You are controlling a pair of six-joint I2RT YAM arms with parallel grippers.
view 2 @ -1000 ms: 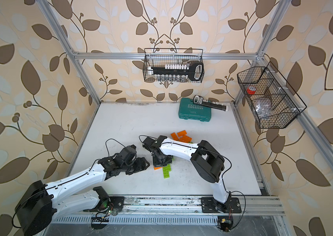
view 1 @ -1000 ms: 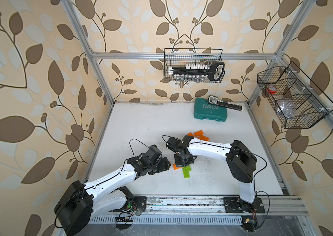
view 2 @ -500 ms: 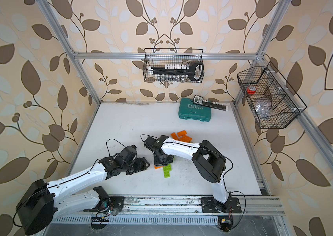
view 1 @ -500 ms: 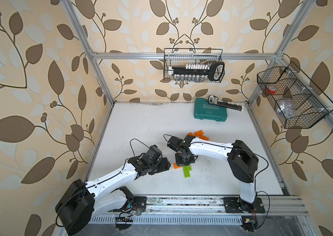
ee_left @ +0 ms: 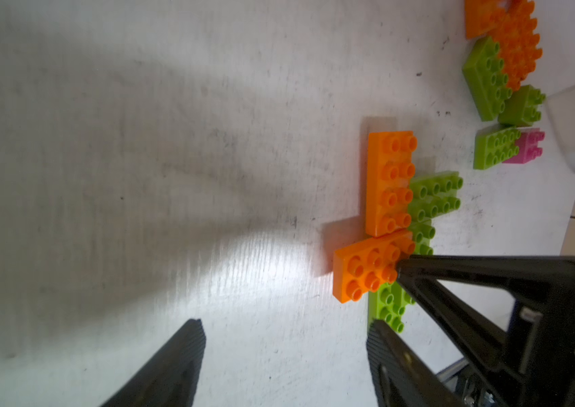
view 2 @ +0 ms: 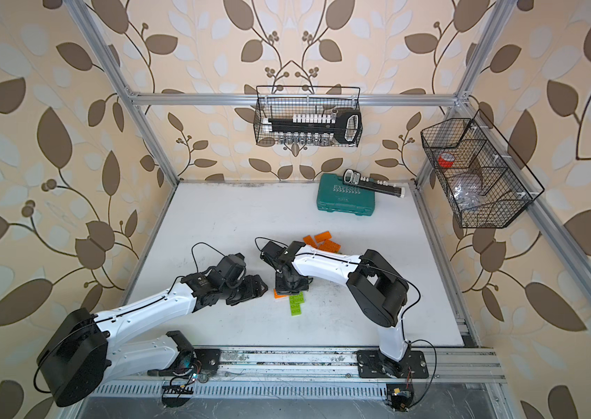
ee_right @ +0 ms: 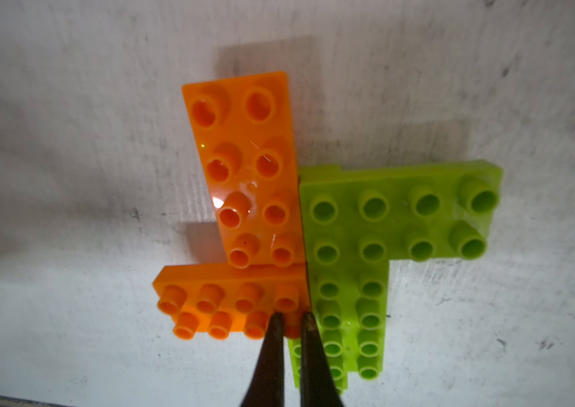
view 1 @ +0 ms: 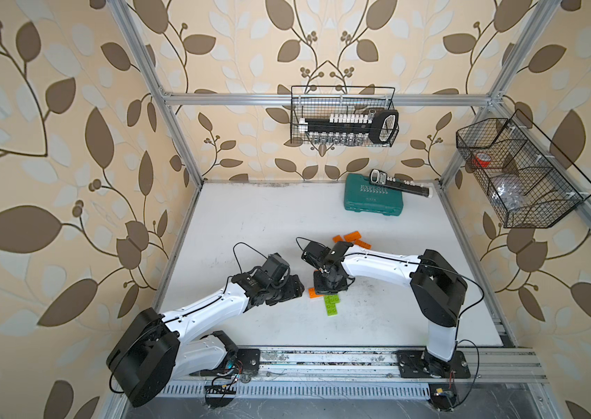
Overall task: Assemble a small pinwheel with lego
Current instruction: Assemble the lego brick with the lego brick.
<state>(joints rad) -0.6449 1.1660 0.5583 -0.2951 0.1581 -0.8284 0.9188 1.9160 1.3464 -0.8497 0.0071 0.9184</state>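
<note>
Centrally, lego [view 1: 331, 304] on scuffed white table [view 1: 268, 225]; leaf-print walls [view 1: 51, 145].

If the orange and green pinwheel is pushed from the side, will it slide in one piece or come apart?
It would likely slide, not tip: the pinwheel lies flat and low on the table. It may separate, since its four parts meet edge to edge with nothing on top joining them. The shut right gripper, tips at its centre, may pin it.
</note>
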